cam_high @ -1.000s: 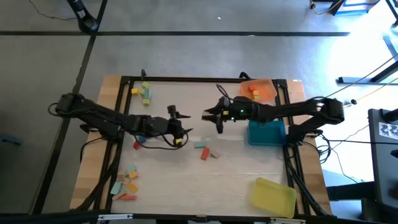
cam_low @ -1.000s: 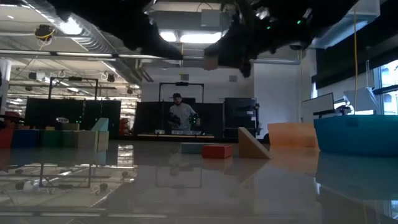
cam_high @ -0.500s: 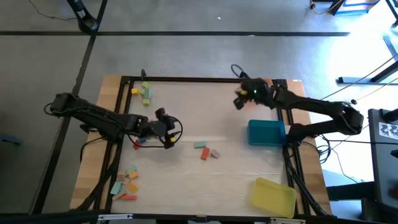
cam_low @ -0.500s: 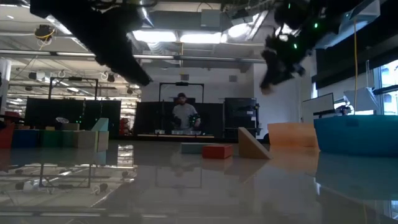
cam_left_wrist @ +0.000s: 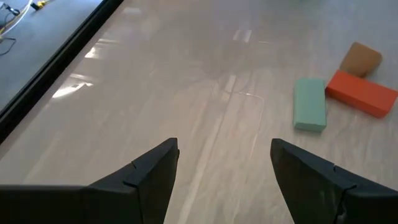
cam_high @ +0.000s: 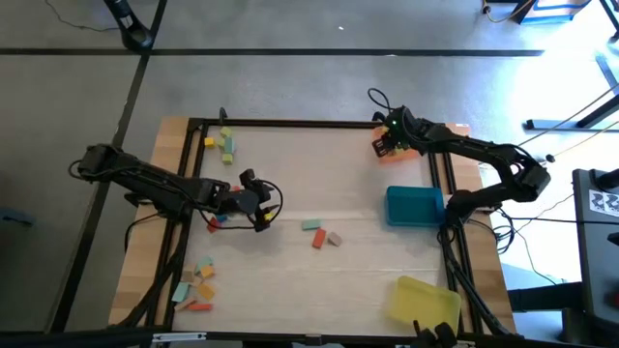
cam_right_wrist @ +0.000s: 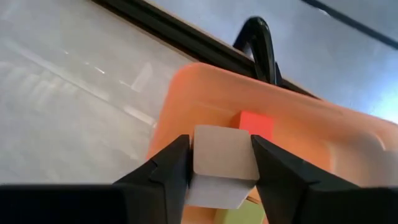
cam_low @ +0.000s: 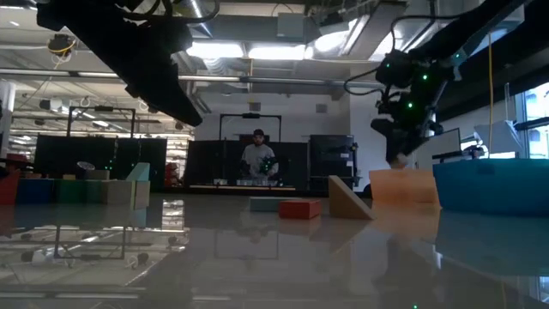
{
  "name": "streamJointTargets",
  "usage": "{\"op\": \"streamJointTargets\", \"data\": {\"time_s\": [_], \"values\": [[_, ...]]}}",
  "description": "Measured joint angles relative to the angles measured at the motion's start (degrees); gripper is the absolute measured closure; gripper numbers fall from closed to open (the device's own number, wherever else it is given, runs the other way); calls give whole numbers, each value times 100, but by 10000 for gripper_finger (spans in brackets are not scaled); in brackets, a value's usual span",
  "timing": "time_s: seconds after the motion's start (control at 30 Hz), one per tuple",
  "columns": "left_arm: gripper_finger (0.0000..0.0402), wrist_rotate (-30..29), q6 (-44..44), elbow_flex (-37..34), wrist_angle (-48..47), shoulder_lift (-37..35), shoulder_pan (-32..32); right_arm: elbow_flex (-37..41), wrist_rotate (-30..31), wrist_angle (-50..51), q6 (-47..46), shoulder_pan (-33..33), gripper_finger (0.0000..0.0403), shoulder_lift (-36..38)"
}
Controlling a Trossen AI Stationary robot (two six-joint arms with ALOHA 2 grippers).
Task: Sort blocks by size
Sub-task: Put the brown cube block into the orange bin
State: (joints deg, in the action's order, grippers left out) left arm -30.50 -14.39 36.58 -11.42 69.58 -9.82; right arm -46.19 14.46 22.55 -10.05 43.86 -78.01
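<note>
My right gripper (cam_high: 384, 145) hangs over the orange tray (cam_high: 418, 137) at the table's far right corner, shut on a pale tan cube block (cam_right_wrist: 221, 158). A red block (cam_right_wrist: 256, 124) and a yellow-green one (cam_right_wrist: 239, 214) lie in that tray below it. My left gripper (cam_high: 261, 208) stands open over the table left of the middle, nothing between its fingers (cam_left_wrist: 152, 177). Ahead of it a teal bar (cam_left_wrist: 310, 104), a red bar (cam_left_wrist: 362, 93) and a tan block (cam_left_wrist: 360, 59) lie flat on the table. My right gripper pinches the tan cube by two opposite sides (cam_right_wrist: 198, 158) between its two fingers. The fingers slant down from the table's right side. The cube is lifted clear, above the orange tray's left part (cam_right_wrist: 186, 118).
A blue tray (cam_high: 414, 205) stands at the right edge and a yellow tray (cam_high: 426, 304) at the near right. Loose blocks lie in clusters at the far left (cam_high: 222, 143) and near left (cam_high: 198, 285). A dark frame (cam_high: 309, 123) borders the table.
My right gripper has swung from the table's middle toward the far right corner, tipping downward and carrying the tan cube over the orange tray. My left gripper has drawn back a little toward the left edge, turned and sunk slightly.
</note>
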Motion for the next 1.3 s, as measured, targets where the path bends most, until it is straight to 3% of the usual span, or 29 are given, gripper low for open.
{"op": "streamJointTargets", "data": {"time_s": [0.23, 0.43, 0.53, 0.7, 0.83, 0.97, 1.3], "values": [[157, 2, 0, 0, -5, 0, -6, 0, -37, 7, -1, 3, 140, 19], [157, 4, -93, 1, -335, -174, -211, 0, -1154, 31, 13, -150, 92, 512], [157, 9, -405, 2, -795, -436, -371, 0, -1368, -6, 52, -587, 87, 786], [157, 44, -1100, 4, -1519, -825, -617, 0, -1204, -262, 134, -1581, 87, 939], [157, 408, -1251, 4, -2210, -871, -722, 0, -1143, -481, 287, -2267, 86, 877], [157, 482, -929, -1, -2664, -721, -748, 0, -1135, -656, 518, -2787, 86, 741], [157, 809, 174, -294, -2511, -263, -468, 0, -793, -952, 579, -3428, 86, 166]]}}
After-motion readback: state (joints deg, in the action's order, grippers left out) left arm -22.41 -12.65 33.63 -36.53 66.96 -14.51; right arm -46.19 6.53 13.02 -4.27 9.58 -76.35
